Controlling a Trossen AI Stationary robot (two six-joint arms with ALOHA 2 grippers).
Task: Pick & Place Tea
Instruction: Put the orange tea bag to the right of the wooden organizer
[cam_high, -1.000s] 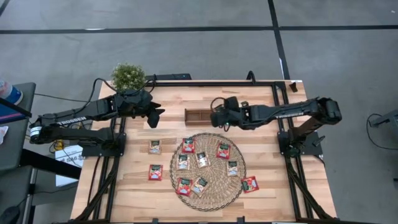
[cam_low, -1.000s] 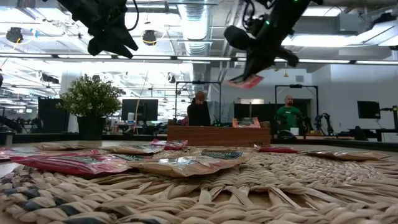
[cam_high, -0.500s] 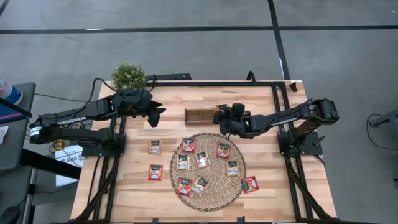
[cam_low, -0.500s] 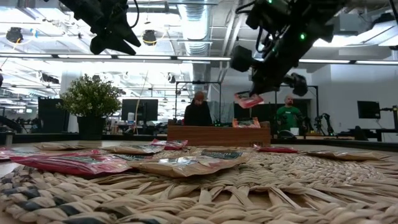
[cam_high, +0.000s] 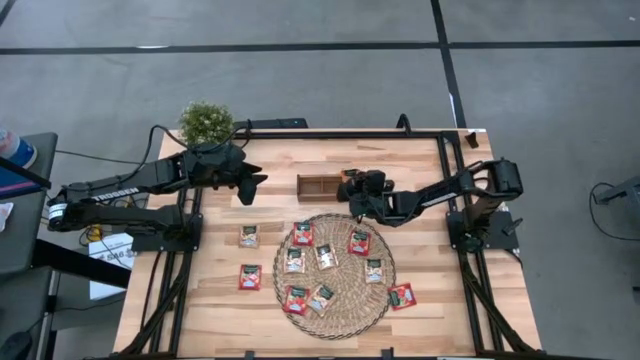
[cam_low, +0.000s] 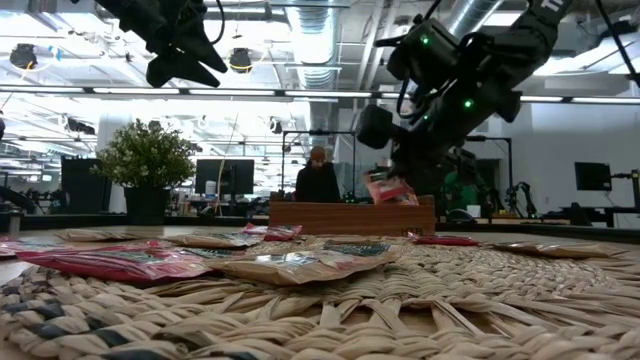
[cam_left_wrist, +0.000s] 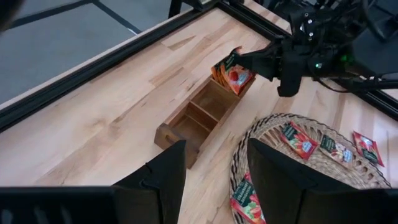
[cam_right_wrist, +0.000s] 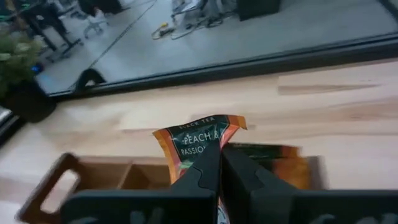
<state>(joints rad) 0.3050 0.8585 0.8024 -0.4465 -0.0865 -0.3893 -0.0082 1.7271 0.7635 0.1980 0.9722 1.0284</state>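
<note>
Our right gripper (cam_high: 349, 186) has come down and in toward the tray (cam_high: 322, 186) since half a second ago, when it hung higher above the table; the arm's elbow has folded back. It now sits at the tray's right end compartment, its fingers (cam_right_wrist: 205, 174) pressed tight on a red-orange sachet (cam_right_wrist: 196, 144) that stands upright just above that compartment, where other sachets (cam_left_wrist: 229, 74) already sit. More tea (cam_high: 325, 256) lies on the mat (cam_high: 375, 297) and on the table (cam_high: 440, 310) beside it. Our left gripper (cam_high: 248, 188) waits near the plant (cam_high: 205, 122), unmoved, fingers (cam_left_wrist: 163, 177) spread.
</note>
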